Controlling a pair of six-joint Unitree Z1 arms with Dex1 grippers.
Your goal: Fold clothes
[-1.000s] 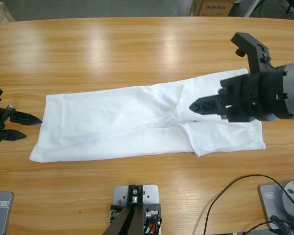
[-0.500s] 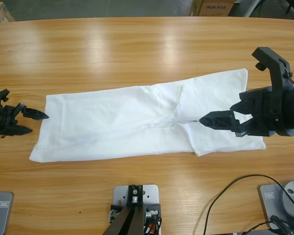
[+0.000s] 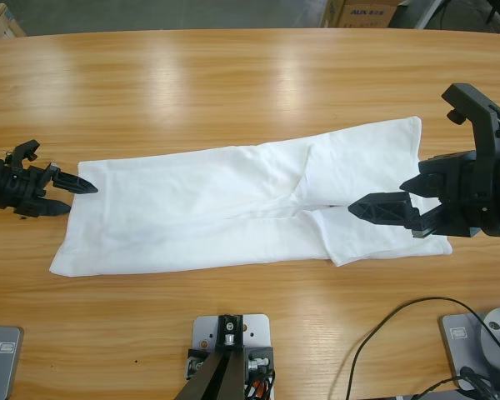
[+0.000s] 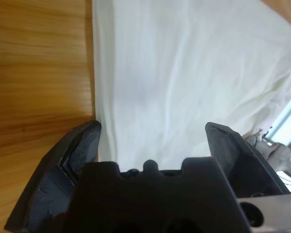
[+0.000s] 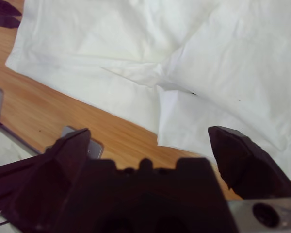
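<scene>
T-shirt [image 3: 250, 204], its folded layers' seam in high and right wrist views

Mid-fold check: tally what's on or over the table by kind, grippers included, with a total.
White T-shirt: 1
Black two-jaw grippers: 2, the left gripper and the right gripper, both open
Wooden table: 1
Total: 4

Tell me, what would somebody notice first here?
A white T-shirt lies spread lengthwise across the middle of the wooden table, its sleeves tucked in. At each end a black tool points at it with open jaws: the left tool at one end, the right tool above the other.
</scene>
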